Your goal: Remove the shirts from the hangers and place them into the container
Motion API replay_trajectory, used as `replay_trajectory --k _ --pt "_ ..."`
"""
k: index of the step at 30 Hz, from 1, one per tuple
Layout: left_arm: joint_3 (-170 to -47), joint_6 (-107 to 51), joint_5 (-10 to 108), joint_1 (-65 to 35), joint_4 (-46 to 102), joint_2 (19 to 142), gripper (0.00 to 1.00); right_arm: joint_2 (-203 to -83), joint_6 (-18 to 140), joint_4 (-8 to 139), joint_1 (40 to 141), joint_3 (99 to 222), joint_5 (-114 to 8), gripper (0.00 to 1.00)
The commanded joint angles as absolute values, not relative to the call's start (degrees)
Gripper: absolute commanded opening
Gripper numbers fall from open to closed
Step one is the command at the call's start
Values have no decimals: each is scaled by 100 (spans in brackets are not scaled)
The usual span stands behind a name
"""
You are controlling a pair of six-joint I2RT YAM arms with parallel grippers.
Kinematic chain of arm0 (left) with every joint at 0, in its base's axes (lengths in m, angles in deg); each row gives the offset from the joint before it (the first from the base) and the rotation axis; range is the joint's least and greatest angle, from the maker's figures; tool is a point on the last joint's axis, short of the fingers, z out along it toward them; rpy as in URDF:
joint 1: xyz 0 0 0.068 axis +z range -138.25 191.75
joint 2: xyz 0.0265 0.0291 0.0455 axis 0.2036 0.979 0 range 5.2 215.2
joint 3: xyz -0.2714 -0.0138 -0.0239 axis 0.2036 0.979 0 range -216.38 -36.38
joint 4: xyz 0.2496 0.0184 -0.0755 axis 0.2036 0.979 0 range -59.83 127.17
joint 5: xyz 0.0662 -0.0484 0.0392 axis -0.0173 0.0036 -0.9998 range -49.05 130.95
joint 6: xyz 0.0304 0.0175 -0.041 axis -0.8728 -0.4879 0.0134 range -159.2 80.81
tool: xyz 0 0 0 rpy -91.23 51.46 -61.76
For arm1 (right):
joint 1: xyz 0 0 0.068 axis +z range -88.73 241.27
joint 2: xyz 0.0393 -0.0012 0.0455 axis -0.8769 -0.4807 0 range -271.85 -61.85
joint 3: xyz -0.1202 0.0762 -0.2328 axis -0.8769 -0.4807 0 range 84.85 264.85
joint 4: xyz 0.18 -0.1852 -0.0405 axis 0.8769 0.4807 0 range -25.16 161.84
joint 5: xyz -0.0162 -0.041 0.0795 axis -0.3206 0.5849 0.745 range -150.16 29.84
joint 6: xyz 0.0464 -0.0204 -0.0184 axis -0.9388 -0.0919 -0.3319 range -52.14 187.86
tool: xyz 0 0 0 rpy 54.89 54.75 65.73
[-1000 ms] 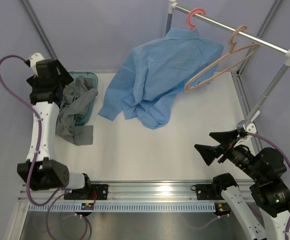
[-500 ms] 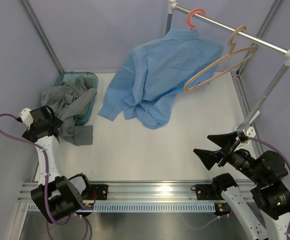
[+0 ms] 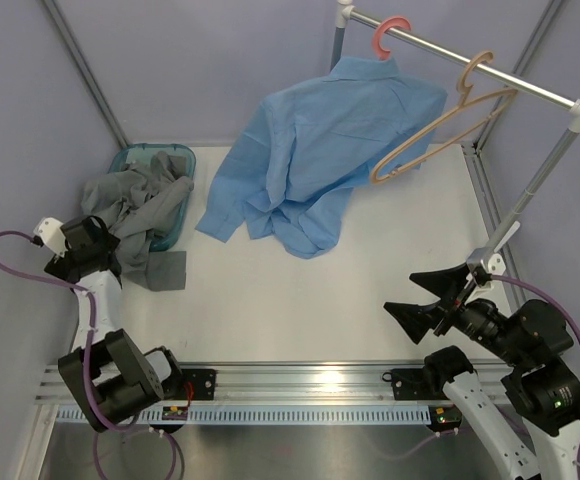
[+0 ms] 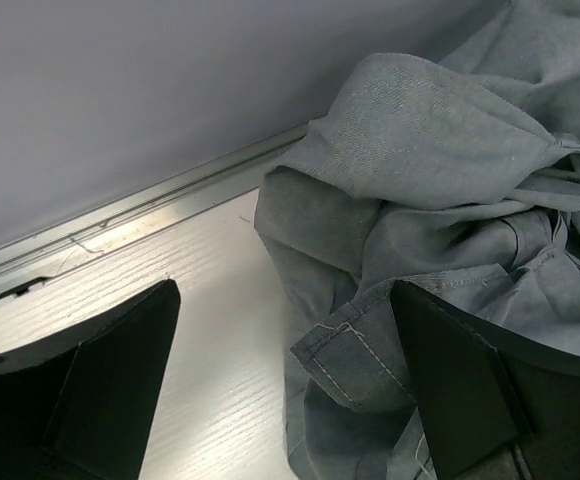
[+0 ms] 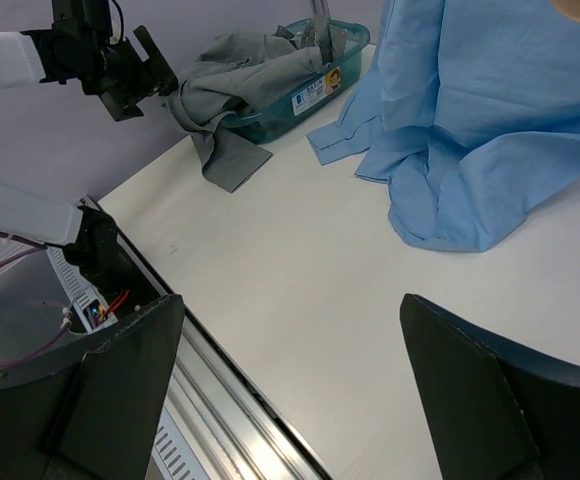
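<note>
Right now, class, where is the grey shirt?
In the top view the grey shirt lies at the left, heaped in the teal tub and spilling over its near rim onto the table.

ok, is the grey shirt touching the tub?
Touching. The right wrist view shows the grey shirt heaped in the tub and spilling over its rim onto the table.

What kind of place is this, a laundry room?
Likely a robot test bench, not a home: a white table, a robot arm bolted at its edge, a clothes rail holding a blue shirt.
</note>
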State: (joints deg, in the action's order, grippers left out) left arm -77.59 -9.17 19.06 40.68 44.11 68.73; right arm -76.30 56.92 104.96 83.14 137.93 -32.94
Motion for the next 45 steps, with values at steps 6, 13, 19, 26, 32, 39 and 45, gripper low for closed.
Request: replay_trajectory --k 6,13,19,26,32,39,45 --pt "-7778 -984 1915 4119 3202 7576 87 -7661 5679 10351 8395 13741 -3072 99" --pt "-7971 -1037 2056 4119 3053 8060 80 -7714 5661 10334 8395 13714 -3098 100" --pt "-8138 -1045 2144 4119 3044 8386 64 -7767 5653 10334 8395 13705 -3116 100" --pt "-8217 -1098 2179 4119 2921 8641 26 -7819 5644 10316 8395 13697 -3160 99" --pt "-8305 -1186 2266 4128 2964 8659 0 -7837 5644 10316 8395 13688 -3160 99" --pt "-8971 -1317 2057 3462 3280 8140 0 -7837 5644 10316 8395 13697 -3160 99" --pt "-10395 -1476 1871 2557 3799 8438 0 -7881 5635 10325 8395 13697 -3186 100"
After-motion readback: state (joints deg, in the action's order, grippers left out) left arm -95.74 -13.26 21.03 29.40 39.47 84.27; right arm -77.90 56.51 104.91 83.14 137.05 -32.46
